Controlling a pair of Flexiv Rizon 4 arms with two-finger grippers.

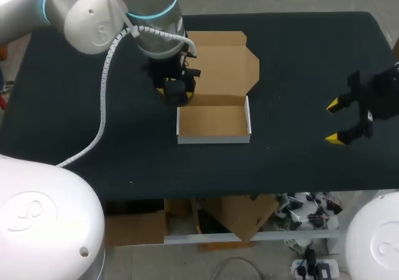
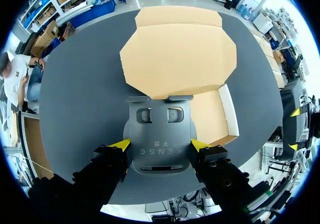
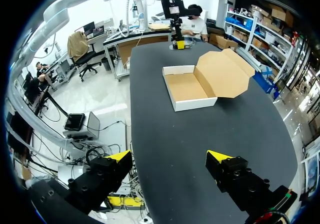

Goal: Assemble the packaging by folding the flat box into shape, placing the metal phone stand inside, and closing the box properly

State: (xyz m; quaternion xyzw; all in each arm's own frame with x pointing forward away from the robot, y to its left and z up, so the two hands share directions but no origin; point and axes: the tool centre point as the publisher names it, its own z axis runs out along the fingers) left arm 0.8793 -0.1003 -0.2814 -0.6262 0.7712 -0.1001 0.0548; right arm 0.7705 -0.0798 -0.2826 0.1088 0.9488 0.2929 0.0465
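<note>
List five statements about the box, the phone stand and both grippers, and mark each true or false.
1. The left gripper is shut on the metal phone stand. True.
2. The box has its lid closed. False: the lid is open and folded back behind the box.
3. The metal phone stand already lies inside the box. False: it is held in the left gripper, and the box is empty inside.
4. The right gripper is open and holds nothing. True.
5. The right gripper touches the box. False: it is well apart from it, off to the side.
</note>
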